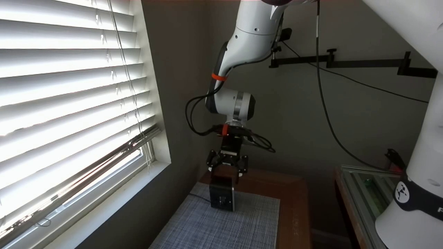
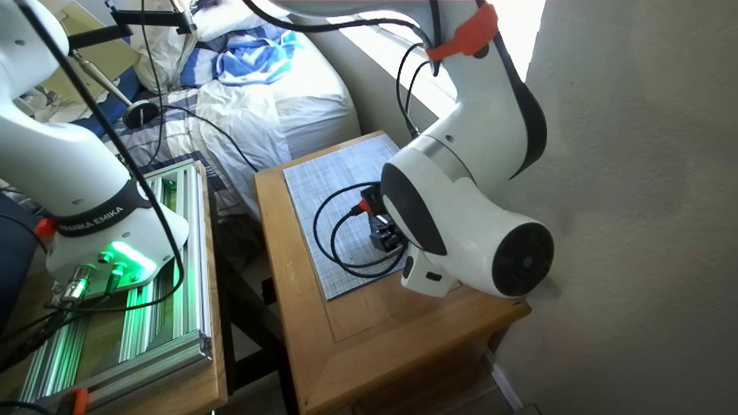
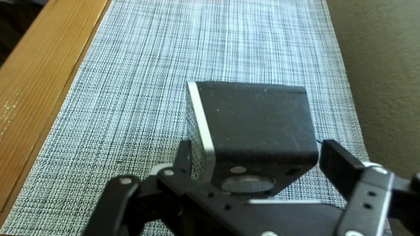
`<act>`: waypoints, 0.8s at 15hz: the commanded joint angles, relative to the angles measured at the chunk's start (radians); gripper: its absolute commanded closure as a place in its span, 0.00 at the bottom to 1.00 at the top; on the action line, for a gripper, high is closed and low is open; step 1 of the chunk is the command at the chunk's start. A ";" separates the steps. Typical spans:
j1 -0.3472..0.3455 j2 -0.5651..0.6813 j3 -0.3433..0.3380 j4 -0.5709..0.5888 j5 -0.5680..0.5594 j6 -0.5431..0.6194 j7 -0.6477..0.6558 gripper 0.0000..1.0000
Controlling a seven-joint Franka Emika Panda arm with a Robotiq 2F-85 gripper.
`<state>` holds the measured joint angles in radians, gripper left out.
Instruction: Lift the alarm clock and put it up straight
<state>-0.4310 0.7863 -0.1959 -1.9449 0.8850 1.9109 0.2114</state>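
- Clearly, the gripper (image 3: 256, 147) gapes wide, gripping nothing.
- The smooth, boxy black clock (image 3: 256, 114) sits between its fingers (image 3: 338, 160) on the woven mat (image 3: 141, 82).
- In the wrist view, the clock's pale edge (image 3: 200, 114) faces nine o'clock.

Clock (image 3: 256, 121) on mat (image 3: 137, 65); mat on table (image 2: 294, 323); pincer (image 1: 225, 176) seemingly above.
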 commanded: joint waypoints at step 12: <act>-0.029 0.139 -0.014 0.164 0.041 -0.175 -0.029 0.41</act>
<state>-0.4489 0.8839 -0.2047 -1.8356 0.9015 1.7836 0.2014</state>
